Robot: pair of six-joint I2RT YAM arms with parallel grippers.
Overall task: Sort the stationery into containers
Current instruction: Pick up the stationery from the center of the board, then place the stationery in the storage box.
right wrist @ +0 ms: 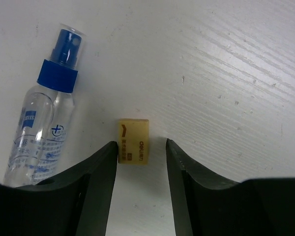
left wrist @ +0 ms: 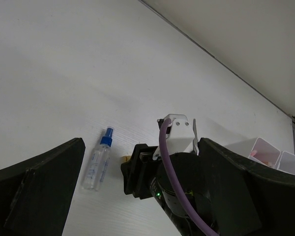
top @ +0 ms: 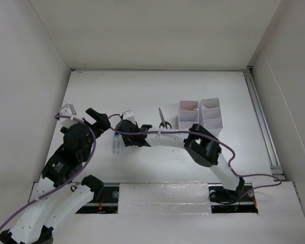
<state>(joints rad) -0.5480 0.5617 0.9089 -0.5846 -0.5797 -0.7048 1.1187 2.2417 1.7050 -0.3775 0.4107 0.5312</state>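
Note:
A small yellow eraser [right wrist: 133, 141] lies flat on the table between the open fingers of my right gripper [right wrist: 141, 149]; the left finger [right wrist: 96, 182] touches its edge and the right finger stands apart. A clear bottle with a blue cap [right wrist: 44, 128] lies just to the left; it also shows in the top view [top: 116, 142] and the left wrist view [left wrist: 99, 160]. My right gripper [top: 126, 133] hides the eraser from above. My left gripper [top: 98, 119] is open and empty, hovering left of the bottle. Black-handled scissors [top: 163, 118] lie beside the two white containers [top: 188, 115] [top: 212, 115].
The left container holds something pink at its far end [top: 192, 107]. The right arm [top: 203, 147] stretches leftward across the table's middle. White enclosure walls surround the table, and a rail [top: 262, 122] runs along the right edge.

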